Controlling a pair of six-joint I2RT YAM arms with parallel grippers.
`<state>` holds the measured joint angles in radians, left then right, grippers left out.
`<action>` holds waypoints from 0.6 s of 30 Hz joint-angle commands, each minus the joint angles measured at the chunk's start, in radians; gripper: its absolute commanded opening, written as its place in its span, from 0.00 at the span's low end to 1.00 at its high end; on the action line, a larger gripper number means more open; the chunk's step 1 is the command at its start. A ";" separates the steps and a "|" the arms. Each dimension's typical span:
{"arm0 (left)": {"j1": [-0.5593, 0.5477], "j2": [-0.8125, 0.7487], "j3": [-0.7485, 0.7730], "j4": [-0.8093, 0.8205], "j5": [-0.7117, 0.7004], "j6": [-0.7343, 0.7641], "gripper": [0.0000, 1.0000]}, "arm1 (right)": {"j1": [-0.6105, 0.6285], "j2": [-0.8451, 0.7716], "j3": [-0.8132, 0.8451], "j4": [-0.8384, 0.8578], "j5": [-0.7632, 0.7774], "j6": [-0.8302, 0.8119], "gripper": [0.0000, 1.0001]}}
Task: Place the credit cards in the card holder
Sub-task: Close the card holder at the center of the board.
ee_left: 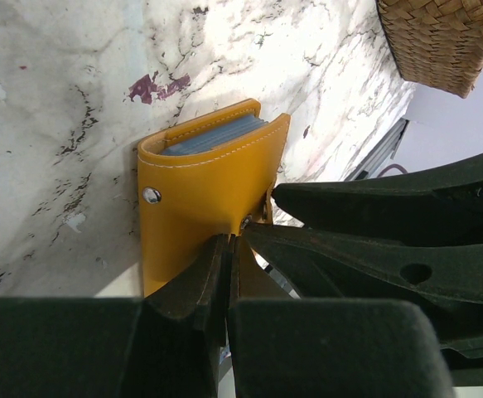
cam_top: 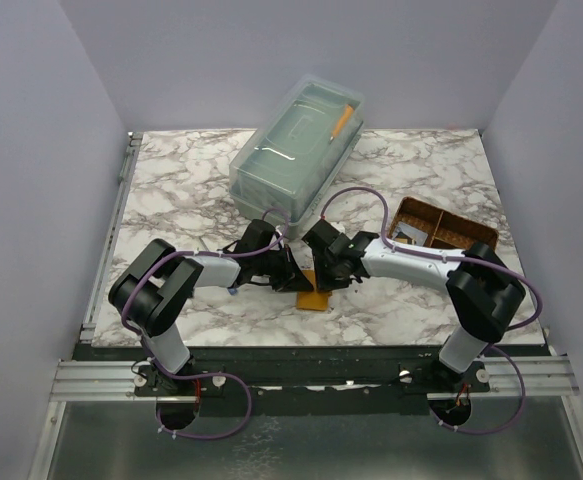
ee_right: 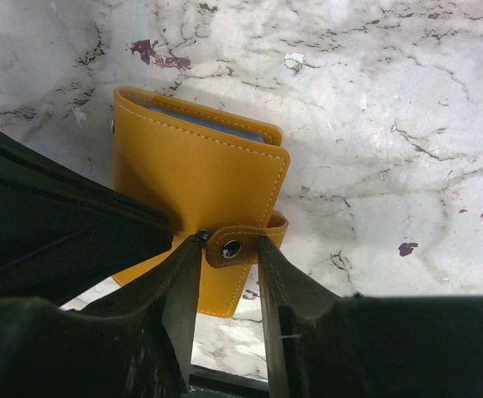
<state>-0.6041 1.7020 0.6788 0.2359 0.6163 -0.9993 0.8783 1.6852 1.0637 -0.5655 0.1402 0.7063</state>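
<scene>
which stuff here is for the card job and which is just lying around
For the job:
- card holder, folded shut, blue layers showing at its edge (cards or sleeves, can't tell)
- left gripper and right gripper, both at the holder

Lying about:
- clear lidded box
- woven tray

I count one card holder [cam_top: 314, 297], with blue cards [ee_left: 212, 139] showing edge-on inside it, packed too tight to number. Around it are two robot arms [cam_top: 201, 270], one clear lidded box [cam_top: 296, 150] holding one orange stick [cam_top: 341, 120], and one woven tray [cam_top: 471, 235].
</scene>
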 commanded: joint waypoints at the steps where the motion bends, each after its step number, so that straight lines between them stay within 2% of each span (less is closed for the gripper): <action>1: -0.012 0.028 0.021 0.003 -0.009 0.037 0.02 | 0.008 0.031 0.015 0.027 -0.013 -0.005 0.35; 5: -0.011 0.028 0.019 0.003 -0.008 0.039 0.02 | 0.008 0.013 0.003 0.055 -0.017 0.004 0.19; 6: -0.011 0.027 0.018 0.004 -0.007 0.038 0.02 | 0.008 0.005 0.002 0.056 -0.013 0.002 0.18; 15: -0.013 0.029 0.019 0.007 -0.006 0.039 0.02 | 0.008 -0.005 0.010 0.065 -0.025 -0.004 0.08; 17: -0.013 0.030 0.019 0.006 -0.006 0.039 0.02 | 0.008 -0.013 0.005 0.074 -0.037 -0.004 0.09; 18: -0.013 0.029 0.018 0.006 -0.005 0.039 0.02 | 0.008 -0.017 0.003 0.076 -0.043 -0.001 0.14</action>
<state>-0.6041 1.7039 0.6788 0.2379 0.6201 -1.0016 0.8780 1.6848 1.0641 -0.5381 0.1284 0.7052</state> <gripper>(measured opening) 0.046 0.089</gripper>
